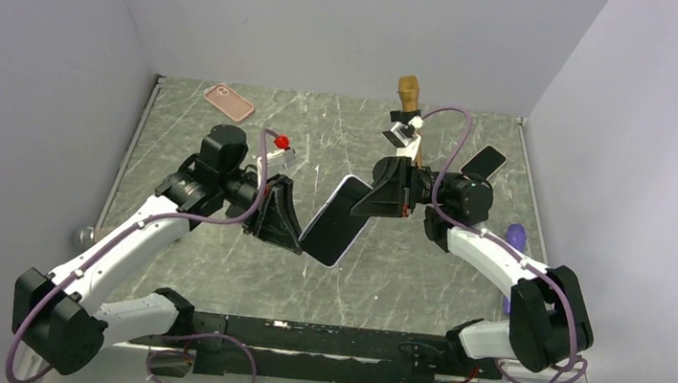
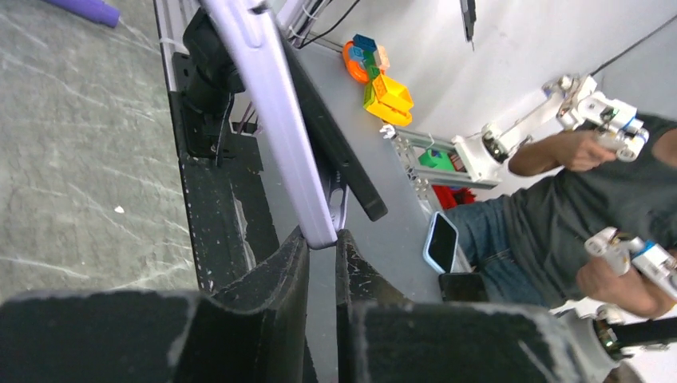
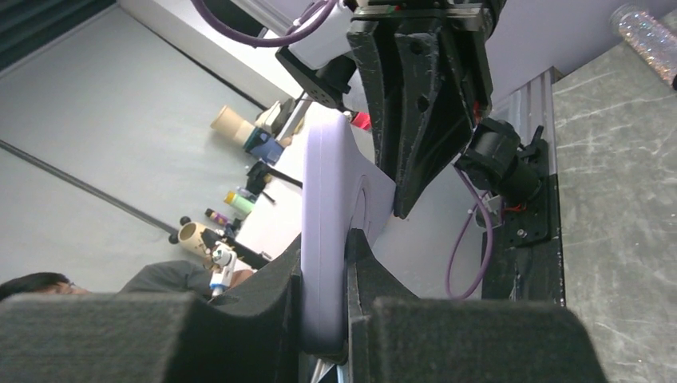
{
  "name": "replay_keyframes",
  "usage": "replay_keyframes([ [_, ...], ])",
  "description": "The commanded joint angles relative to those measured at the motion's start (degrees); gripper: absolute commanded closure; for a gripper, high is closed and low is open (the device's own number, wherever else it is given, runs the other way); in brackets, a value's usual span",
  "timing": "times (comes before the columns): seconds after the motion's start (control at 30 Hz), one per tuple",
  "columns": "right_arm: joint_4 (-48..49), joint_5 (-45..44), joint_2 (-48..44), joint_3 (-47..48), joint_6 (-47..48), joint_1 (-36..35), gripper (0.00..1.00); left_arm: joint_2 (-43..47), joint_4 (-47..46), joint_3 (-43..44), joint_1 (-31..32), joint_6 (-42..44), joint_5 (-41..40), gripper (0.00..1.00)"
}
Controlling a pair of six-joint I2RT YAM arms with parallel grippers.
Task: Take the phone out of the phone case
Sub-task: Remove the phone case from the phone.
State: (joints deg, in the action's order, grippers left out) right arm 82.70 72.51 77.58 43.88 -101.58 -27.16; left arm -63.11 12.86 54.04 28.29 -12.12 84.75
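Note:
A phone (image 1: 336, 228) in a lavender phone case (image 1: 326, 202) hangs tilted in the air between my two arms. My left gripper (image 1: 294, 238) is shut on its lower end and my right gripper (image 1: 365, 200) on its upper end. In the left wrist view the left gripper (image 2: 322, 239) pinches the end of the phone case (image 2: 271, 104). There the black phone (image 2: 339, 148) stands a little away from the case. In the right wrist view the right gripper (image 3: 326, 243) clamps the thick lavender edge of the phone case (image 3: 323, 183).
On the marbled table (image 1: 212, 254) lie a pink phone (image 1: 229, 102) at the back left, a black phone (image 1: 484, 160) at the back right, a gold-brown microphone and a purple object (image 1: 515, 236) by the right wall. Grey walls close three sides.

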Motion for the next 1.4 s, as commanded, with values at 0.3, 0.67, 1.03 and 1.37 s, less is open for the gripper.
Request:
replay_keyframes([
  [0.3,-24.81,-16.55,-13.57,3.01,26.29,-3.17,1.0,14.98,-8.77,-12.2,-4.3,-16.01,-43.62,0.6],
  [0.67,-29.1,-36.35,-16.34,-2.53,32.74,-3.68,1.0,38.33,-27.12,-29.71,-4.13,-41.36,-47.16,0.01],
  [1.03,-32.25,-43.95,-17.43,-3.9,36.26,-7.98,1.0,34.22,-47.56,-34.73,0.71,-49.41,-50.09,0.01],
  [1.37,-32.43,-45.41,-17.16,-3.96,37.02,-10.11,1.0,28.13,-48.51,-31.31,0.77,-46.95,-49.44,0.42],
])
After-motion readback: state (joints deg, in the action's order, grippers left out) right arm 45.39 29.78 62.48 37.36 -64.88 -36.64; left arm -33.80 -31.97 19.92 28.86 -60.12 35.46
